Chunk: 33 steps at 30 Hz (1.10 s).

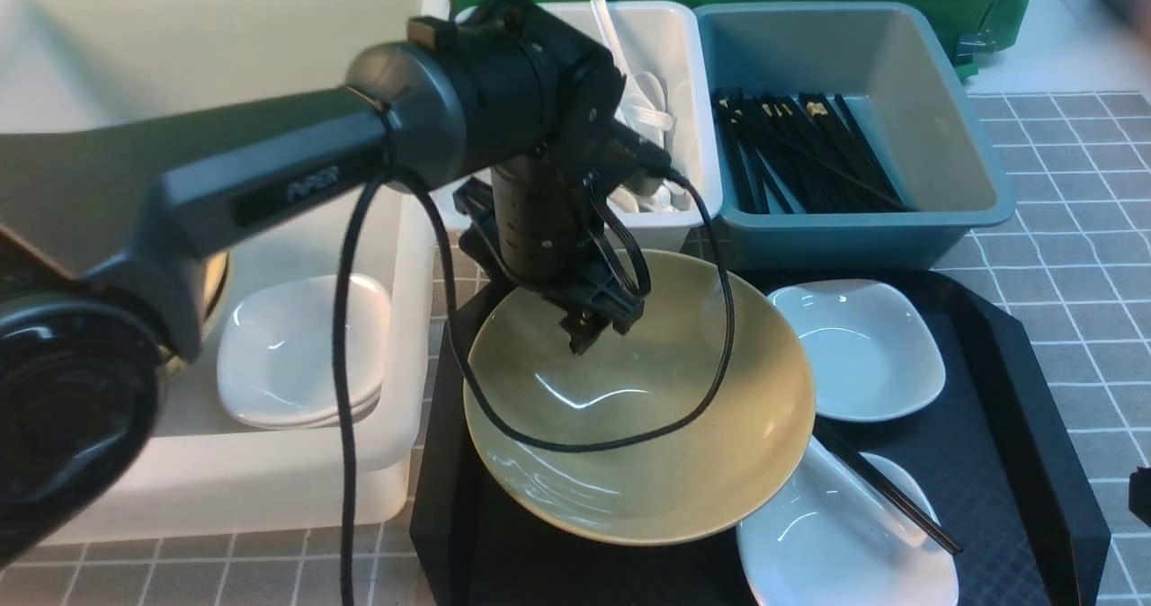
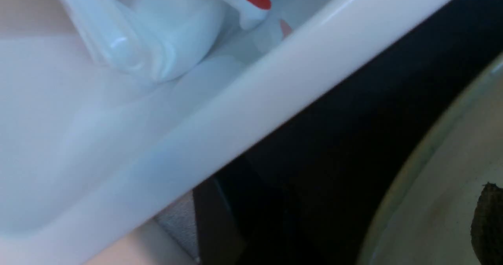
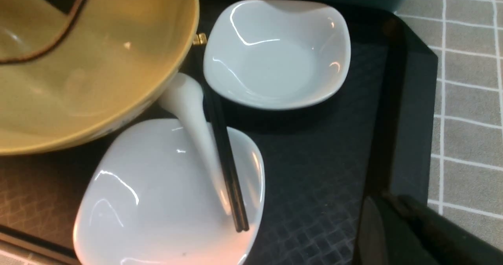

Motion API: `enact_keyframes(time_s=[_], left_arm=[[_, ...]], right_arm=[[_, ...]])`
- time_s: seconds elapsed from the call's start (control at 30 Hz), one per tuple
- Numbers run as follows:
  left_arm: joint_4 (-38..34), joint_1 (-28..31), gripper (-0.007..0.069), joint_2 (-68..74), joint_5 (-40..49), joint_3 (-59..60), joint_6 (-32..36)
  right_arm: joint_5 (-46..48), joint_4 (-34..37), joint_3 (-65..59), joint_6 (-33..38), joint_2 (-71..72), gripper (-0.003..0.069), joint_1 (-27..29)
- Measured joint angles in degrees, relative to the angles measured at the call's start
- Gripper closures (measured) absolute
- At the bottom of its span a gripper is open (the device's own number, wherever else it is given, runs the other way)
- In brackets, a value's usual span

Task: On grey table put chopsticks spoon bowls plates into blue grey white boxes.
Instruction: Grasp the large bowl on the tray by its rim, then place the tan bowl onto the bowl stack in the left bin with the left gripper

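Bowl duty is what I have in hand. The big beige bowl (image 1: 629, 426) sits on the black tray (image 1: 1034, 426). Its near right edge overlaps a white plate (image 1: 836, 543), and the right wrist view shows it also overlaps the head of a spoon (image 3: 188, 111) tucked beneath it, so I judge it is propped rather than flat. A pair of chopsticks (image 3: 224, 151) lies across that same plate, right beside the spoon. A second plate (image 1: 854, 350) rests just beside the bowl.

My left gripper (image 1: 589, 329) hangs at the bowl's far rim. The left wrist view shows one dark fingertip (image 2: 487, 218) inside that rim, which suggests I am placed to pinch the wall there. The jaws have not closed on it. Of the right gripper (image 3: 389, 225) I see only a dark corner at the tray's outer edge, so I cannot tell how wide it is open.

Further out on the left, the large white tub (image 1: 225, 489) holds stacked plates (image 1: 297, 354), so I reckon the bowl belongs there too. Behind the tray, the small pale box (image 1: 683, 49) holds spoons (image 1: 649, 107) and the teal box (image 1: 953, 138) more chopsticks (image 1: 800, 152). All of it stands on the grey table (image 1: 1079, 255).
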State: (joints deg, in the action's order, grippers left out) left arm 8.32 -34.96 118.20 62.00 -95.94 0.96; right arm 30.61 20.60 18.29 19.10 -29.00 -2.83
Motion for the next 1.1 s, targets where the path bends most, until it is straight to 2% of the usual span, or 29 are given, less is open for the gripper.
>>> enact_keyframes(time_s=[0.07,0.17,0.27,0.37,0.43,0.53,0.67,0.77,0.87,0.9,0.97,1.0,1.1], left_arm=[[-0.3,0.0,0.0128,0.6,0.1,0.0,0.0],[-0.3,0.0,0.0231,0.9,0.1,0.0,-0.1],[-1.1,0.0,0.0387,-0.1,1.4,-0.3,0.1],[-2.3,0.0,0.0456,-1.9,1.7,-0.5,0.0],[-4.4,0.0,0.0545,-4.5,1.9,-0.8,0.1],[-5.8,0.0,0.0613,-8.2,1.4,-0.9,1.8],[-7.7,0.3,0.0622,-12.3,0.6,-0.9,3.4],[-12.4,1.9,0.0621,-16.5,-0.1,-0.9,5.3],[-19.2,5.9,0.0621,-22.7,-0.7,-0.7,8.0],[-19.2,5.9,0.0621,-22.7,-0.7,-0.7,8.1],[-20.7,11.1,0.0622,-28.4,-0.4,-0.5,9.1],[-20.7,11.1,0.0622,-28.4,-0.4,-0.5,9.1],[-20.5,26.2,0.0622,-36.9,-0.8,1.4,9.1]], right_arm=[[0.0,0.0,0.0,0.0,0.0,0.0624,0.0],[0.0,0.0,0.0,0.0,0.0,0.0624,0.0],[-0.1,0.0,0.0,0.0,0.0,0.0624,0.0],[-0.2,0.0,0.0,0.1,0.0,0.0624,0.0],[-0.2,0.0,0.0,0.1,0.0,0.0624,0.0],[-0.2,0.0,0.0,0.1,0.0,0.0624,0.0],[-0.3,0.0,0.0,0.1,0.0,0.0624,0.0],[-0.3,0.0,0.0,0.1,0.0,0.0622,0.0],[-0.3,0.0,0.0,0.1,0.0,0.062,0.0],[-0.3,0.0,0.0,0.1,0.0,0.062,0.0],[-0.3,0.0,0.0,0.1,0.0,0.062,0.0],[-0.3,0.0,0.0,0.1,0.0,0.062,0.0],[-0.3,0.0,0.0,0.1,0.0,0.0618,0.0]])
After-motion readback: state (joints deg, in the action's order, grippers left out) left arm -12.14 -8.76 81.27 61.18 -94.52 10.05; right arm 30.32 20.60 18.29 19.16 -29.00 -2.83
